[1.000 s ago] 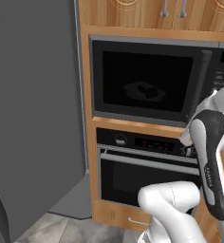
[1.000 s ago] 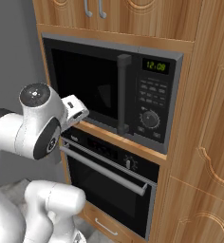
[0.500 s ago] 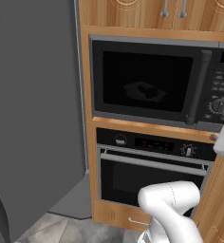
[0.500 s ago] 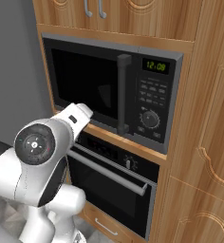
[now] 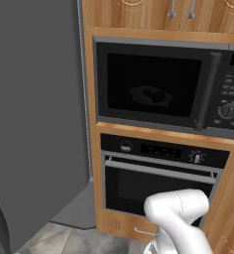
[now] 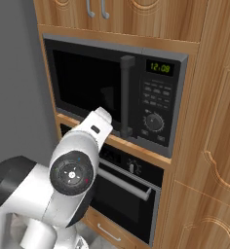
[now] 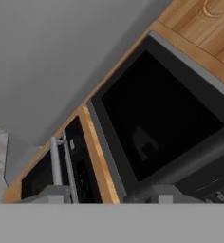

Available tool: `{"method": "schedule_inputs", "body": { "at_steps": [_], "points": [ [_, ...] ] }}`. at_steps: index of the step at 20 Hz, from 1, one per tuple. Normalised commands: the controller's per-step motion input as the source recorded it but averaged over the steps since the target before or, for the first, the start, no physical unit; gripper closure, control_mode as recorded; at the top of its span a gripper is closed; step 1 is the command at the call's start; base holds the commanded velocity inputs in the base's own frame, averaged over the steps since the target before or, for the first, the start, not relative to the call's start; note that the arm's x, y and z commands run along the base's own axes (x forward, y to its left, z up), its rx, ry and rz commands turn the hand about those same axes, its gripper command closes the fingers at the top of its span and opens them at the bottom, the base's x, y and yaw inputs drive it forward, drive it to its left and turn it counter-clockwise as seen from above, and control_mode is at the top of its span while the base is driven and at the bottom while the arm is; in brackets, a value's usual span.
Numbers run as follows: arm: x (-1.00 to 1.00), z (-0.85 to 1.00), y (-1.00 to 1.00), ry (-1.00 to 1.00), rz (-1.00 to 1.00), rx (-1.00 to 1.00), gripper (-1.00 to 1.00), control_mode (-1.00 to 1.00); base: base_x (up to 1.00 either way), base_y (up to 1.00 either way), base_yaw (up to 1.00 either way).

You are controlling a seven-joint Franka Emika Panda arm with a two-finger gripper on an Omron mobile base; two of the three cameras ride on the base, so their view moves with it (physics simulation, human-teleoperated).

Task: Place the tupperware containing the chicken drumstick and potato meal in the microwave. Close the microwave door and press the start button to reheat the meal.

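Observation:
The microwave (image 5: 163, 84) sits built into wooden cabinetry with its door (image 5: 153, 87) shut and the vertical bar handle (image 5: 208, 89) at the door's right. Through the black window the tupperware (image 5: 151, 95) shows dimly inside, dark lumps of the meal in it. The side panel carries a green display (image 6: 159, 68), buttons and a round knob (image 6: 154, 121). In the hand view my gripper (image 7: 104, 194) is open and holds nothing, facing the microwave door (image 7: 156, 114) from a short distance. My arm's white hand end (image 6: 100, 117) points at the door's lower part.
Below the microwave is the black-glass oven (image 5: 153, 183) with its horizontal handle (image 5: 158, 171). A tall grey panel (image 5: 34, 114) stands on the left. Wooden cabinets (image 6: 209, 146) flank the right side. My arm's big elbow (image 6: 70, 175) looms in the right base view.
My arm has swung out of the left base view's right side. In the right base view it moved nearer the camera, its hand end now raised toward the microwave door.

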Motion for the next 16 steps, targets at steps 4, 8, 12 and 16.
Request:
{"method": "schedule_inputs", "body": {
  "at_steps": [4,8,12,16],
  "points": [
    [0.02,-0.17,-0.48,0.0,0.01,0.0,1.0,-1.0,0.0,0.0,0.0],
    [0.24,-0.58,-0.86,0.0,0.01,0.04,1.0,-1.0,0.0,0.0,0.0],
    [0.62,-0.63,-0.44,-0.09,0.16,0.08,1.0,-1.0,0.0,0.0,0.0],
    [0.53,-0.43,-0.01,-0.27,0.22,0.02,1.0,-1.0,0.0,0.0,0.0]
  ]
}}
